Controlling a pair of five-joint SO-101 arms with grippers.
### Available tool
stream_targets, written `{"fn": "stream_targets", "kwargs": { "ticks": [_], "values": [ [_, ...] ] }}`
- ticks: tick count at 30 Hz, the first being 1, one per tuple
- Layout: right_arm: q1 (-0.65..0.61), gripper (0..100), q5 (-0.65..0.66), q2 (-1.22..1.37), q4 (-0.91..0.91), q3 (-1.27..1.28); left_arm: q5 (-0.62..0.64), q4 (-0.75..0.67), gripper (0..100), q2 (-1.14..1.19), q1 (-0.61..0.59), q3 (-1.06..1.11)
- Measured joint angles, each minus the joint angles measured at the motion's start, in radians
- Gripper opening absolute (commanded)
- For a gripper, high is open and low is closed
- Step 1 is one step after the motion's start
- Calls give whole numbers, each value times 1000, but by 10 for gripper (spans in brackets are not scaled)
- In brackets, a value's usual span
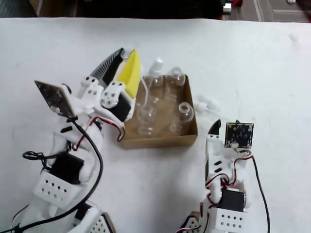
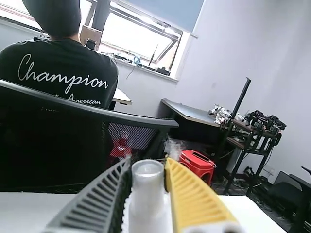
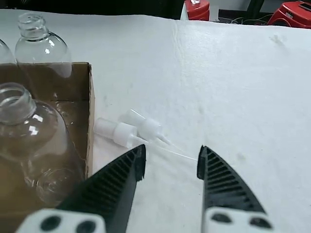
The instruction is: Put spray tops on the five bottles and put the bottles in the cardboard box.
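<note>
The cardboard box (image 1: 192,138) stands mid-table with several clear bottles in it, such as one open-necked bottle (image 1: 184,112) at its near right. The far-left bottle carries a white spray top (image 1: 156,65). My left gripper (image 1: 127,54), with one grey and one yellow finger, hovers tilted upward by the box's far-left corner. It is shut on a white spray top (image 2: 146,191) whose thin tube (image 1: 144,91) hangs toward the box. My right gripper (image 3: 170,162) is open and low over the table, right of the box, short of two loose spray tops (image 3: 127,131) beside the box wall (image 3: 90,111).
The two loose spray tops (image 1: 206,103) lie on the white table just right of the box. Open-necked bottles (image 3: 26,124) stand close to the box's right wall. Open white tabletop (image 1: 262,73) stretches to the right and far side.
</note>
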Motion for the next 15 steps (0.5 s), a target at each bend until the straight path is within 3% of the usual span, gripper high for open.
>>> {"fn": "stream_targets", "kwargs": {
  "ticks": [9,15],
  "values": [
    [0,155,0,0,0,0,0,-21,22,5,0,14],
    [0,155,0,0,0,0,0,-58,22,130,-2,14]
  ]
}}
